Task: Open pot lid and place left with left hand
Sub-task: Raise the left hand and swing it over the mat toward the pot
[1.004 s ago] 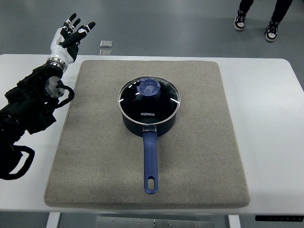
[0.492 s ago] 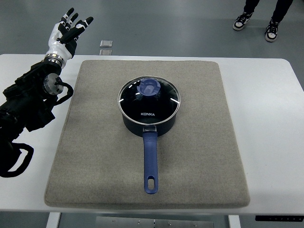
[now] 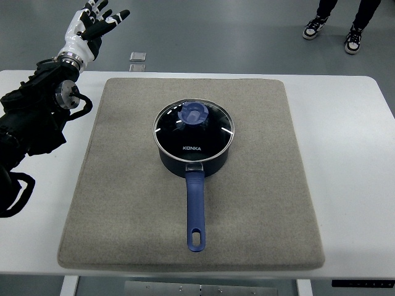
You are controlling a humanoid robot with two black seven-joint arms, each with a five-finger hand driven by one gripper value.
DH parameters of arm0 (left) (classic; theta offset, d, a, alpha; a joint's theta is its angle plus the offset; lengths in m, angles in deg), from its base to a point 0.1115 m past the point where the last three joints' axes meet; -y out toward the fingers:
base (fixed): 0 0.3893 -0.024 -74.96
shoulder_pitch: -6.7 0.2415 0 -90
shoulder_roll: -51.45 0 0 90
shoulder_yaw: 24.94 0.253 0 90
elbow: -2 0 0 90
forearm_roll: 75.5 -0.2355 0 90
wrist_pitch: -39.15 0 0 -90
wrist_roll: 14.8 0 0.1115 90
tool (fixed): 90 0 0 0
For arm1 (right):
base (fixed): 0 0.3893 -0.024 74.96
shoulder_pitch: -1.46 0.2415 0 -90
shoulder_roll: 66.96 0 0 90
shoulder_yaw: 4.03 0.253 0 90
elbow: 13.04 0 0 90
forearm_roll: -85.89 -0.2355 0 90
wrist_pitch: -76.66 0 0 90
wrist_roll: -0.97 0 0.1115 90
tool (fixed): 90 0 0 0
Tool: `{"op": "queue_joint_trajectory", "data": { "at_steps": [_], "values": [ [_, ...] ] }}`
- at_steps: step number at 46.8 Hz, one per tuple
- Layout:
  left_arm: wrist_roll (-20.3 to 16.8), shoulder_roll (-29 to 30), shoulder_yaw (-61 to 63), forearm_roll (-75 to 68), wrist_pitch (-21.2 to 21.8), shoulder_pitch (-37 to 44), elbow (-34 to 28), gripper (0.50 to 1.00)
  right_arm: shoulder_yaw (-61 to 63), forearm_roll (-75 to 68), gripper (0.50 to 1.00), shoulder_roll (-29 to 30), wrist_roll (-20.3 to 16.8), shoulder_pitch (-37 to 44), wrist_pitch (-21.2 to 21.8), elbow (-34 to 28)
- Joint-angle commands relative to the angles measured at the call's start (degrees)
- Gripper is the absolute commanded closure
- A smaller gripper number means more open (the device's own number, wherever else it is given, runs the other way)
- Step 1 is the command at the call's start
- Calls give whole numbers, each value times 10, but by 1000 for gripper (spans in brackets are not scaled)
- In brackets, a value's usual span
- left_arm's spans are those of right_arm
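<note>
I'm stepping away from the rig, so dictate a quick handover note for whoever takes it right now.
Left hand: open, fingers spread, raised beyond the table's far left corner, holding nothing, well clear of the pot.
Right hand: not in view.
Saucepan: middle of the grey mat, blue handle pointing toward the robot.
Glass lid: on the pot, blue knob untouched.
Done: nothing yet.
Left: bring the left hand to the knob, lift the lid, set it down left of the pot.

Pot (image 3: 193,143) sits mid-mat (image 3: 123,203) with its glass lid (image 3: 210,132) on, blue knob (image 3: 194,113) up top, handle (image 3: 195,209) pointing to 6 o'clock. Left hand (image 3: 92,28) hangs at 10 o'clock past the table (image 3: 352,185) edge, fingers spread, holding nothing. Someone's shoes (image 3: 332,32) at 1 o'clock.
</note>
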Motion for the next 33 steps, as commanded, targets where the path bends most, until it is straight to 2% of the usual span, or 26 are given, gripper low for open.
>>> {"op": "queue_joint_trajectory", "data": {
  "at_steps": [1,14,22,33],
  "values": [
    [0,8,19,1,0,-8,1,512,0,0,583,0,0,0,0,0],
    [0,29,13,2,0,-21,-3,512,0,0,583,0,0,0,0,0],
    [0,30,19,1,16,-21,-3,512,0,0,583,0,0,0,0,0],
    [0,45,20,0,20,-36,21,512,0,0,583,0,0,0,0,0]
  ]
}}
